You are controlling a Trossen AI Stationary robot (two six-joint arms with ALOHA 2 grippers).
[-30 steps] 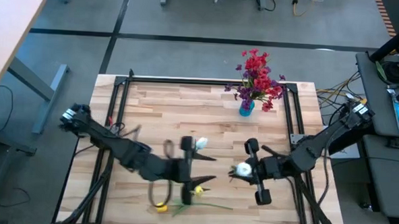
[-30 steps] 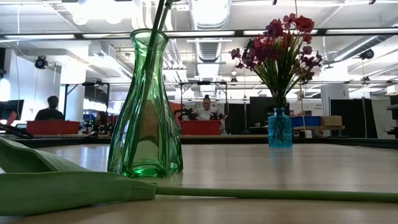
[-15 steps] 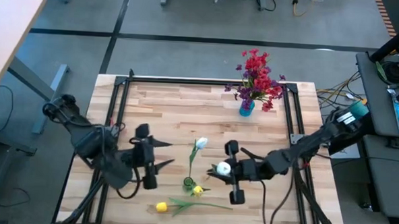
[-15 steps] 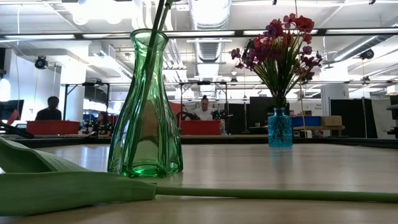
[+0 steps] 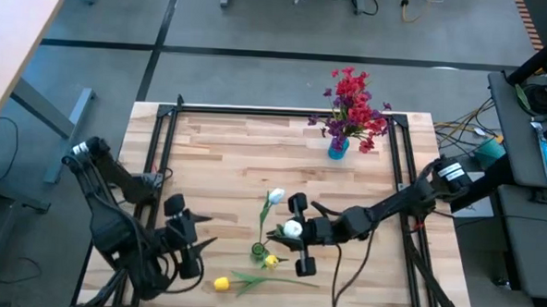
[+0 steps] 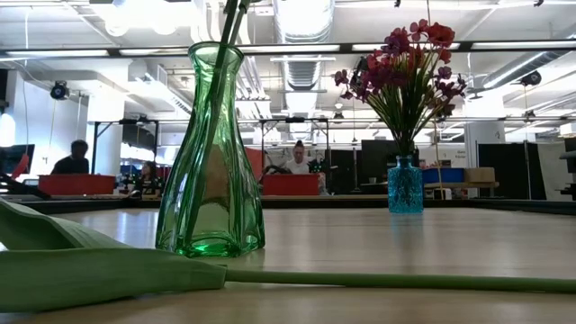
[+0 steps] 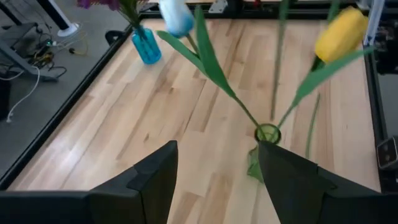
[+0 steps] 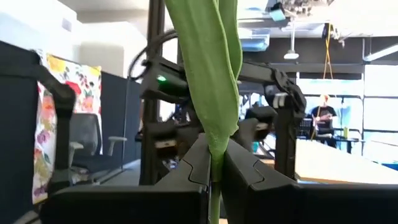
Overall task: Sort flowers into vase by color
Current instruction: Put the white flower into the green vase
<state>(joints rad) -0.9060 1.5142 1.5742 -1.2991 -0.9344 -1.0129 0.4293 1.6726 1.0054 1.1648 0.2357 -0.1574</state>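
A green glass vase near the table's middle front holds a white tulip and a yellow tulip. Another yellow tulip lies on the table by the near edge, and its leaf shows in the low view. A small blue vase at the far edge holds the red and purple flowers. My right gripper is just right of the green vase, shut on a white-budded flower. My left gripper is open, left of the green vase. My right gripper pinches the white flower's green stem between its two fingers, just below a long leaf. The fingers come in level from the table's right. The flower stands upright in the hold, lifted clear, its white bud on top.
The black frame rails run along the table's far and side edges. Bare wood lies between the two vases and at the table's far left. People sit in the room beyond the table.
My left gripper has drawn back from the green vase toward the table's left and near edge, leaving the white tulip standing in the vase. My right gripper has carried the white-budded flower leftward toward the green vase.
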